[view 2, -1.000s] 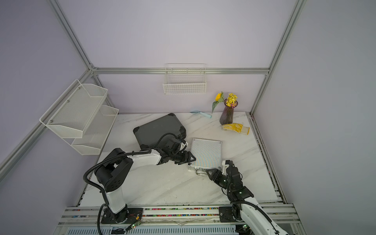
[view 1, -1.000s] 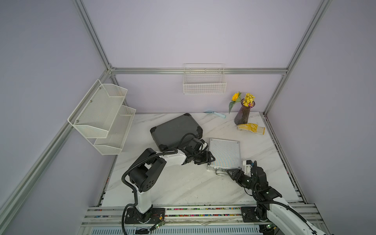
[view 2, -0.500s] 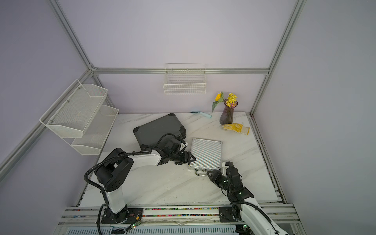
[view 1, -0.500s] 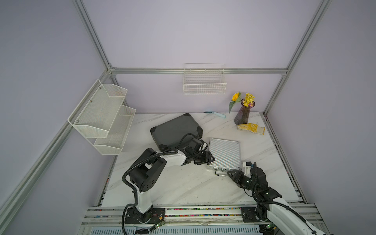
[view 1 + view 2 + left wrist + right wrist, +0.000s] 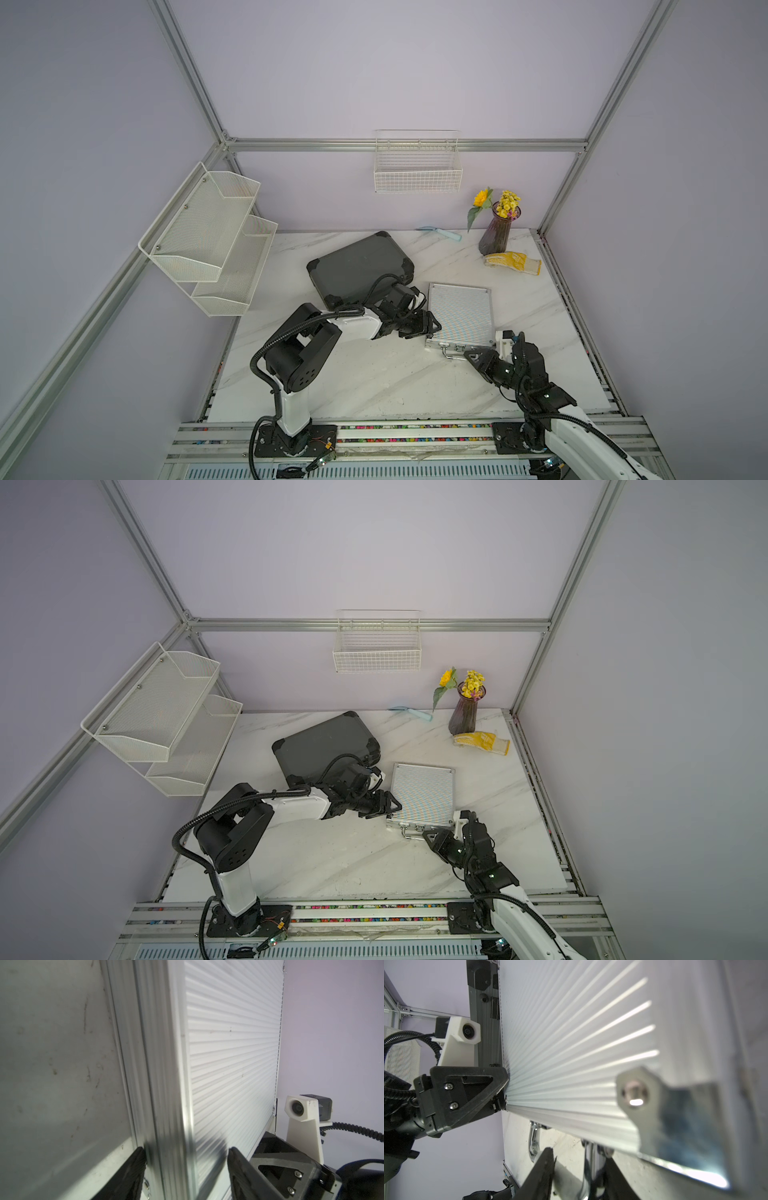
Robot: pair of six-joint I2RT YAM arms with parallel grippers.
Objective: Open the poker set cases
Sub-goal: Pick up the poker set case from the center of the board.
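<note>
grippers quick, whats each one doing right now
left gripper: open, fingers astride the silver case edge
right gripper: open, fingers around its handle, not yet clamped

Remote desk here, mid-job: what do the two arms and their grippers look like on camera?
The left arm and right arm have white link shells and black joint housings. A black corrugated cable runs along the left arm, and small green lights dot the right. The left gripper and right gripper have black triangular fingers with screw heads, plus a white camera mount.
</note>
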